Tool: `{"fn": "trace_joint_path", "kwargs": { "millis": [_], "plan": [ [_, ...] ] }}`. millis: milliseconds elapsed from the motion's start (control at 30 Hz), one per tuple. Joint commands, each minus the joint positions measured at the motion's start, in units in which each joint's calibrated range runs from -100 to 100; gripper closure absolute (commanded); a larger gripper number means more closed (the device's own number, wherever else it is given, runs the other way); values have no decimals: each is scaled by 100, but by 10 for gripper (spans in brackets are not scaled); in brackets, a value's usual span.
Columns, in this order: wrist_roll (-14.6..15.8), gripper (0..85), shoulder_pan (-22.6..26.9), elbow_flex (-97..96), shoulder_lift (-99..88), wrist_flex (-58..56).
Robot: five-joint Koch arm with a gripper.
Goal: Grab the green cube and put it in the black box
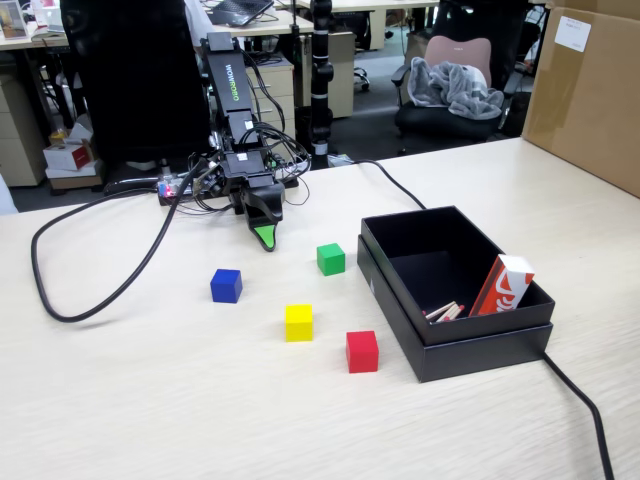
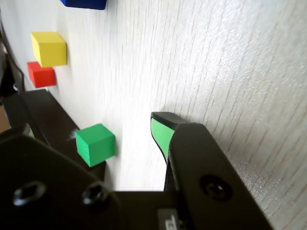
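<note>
Item: green cube (image 1: 331, 258). It sat on the pale wooden surface (image 1: 150, 400), just beside the left wall of the black box (image 1: 480, 345) in the fixed view, apart from it and untouched.

Item: pincer (image 1: 264, 236). It was low over the surface, well short of the cube and holding nothing. The wrist view showed one green-tipped jaw and a dark body opposite with a gap between; it seemed partly open, though the second tip was hidden, so the spread could not be fixed.

Item: blue cube (image 1: 226, 285), yellow cube (image 1: 298, 322), red cube (image 1: 362, 351). These lay nearer the camera, clear of the path.

Item: box contents. A red-and-white carton (image 1: 503, 286) leaned in the near-right corner.

Handling note: the reach probably needed jaws spread wider than the cube, squared to its flat faces, lowered around it without nudging it against the box wall.
</note>
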Motion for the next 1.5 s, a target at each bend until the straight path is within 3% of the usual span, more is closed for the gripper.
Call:
{"fn": "trace_joint_path", "kwargs": {
  "millis": [0, 167, 300, 333, 600, 1000, 1467],
  "plan": [
    [5, 370, 78, -48, 48, -150],
    [24, 376, 142, 143, -32, -392],
    [269, 378, 147, 1222, -78, -1791],
    [444, 378, 176, 2092, -78, -2733],
    [991, 380, 664, 5211, 1104, -5109],
    [1006, 375, 855, 7586, 4959, -6050],
    [1153, 378, 899, 8112, 7036, -6327]
  ]
}}
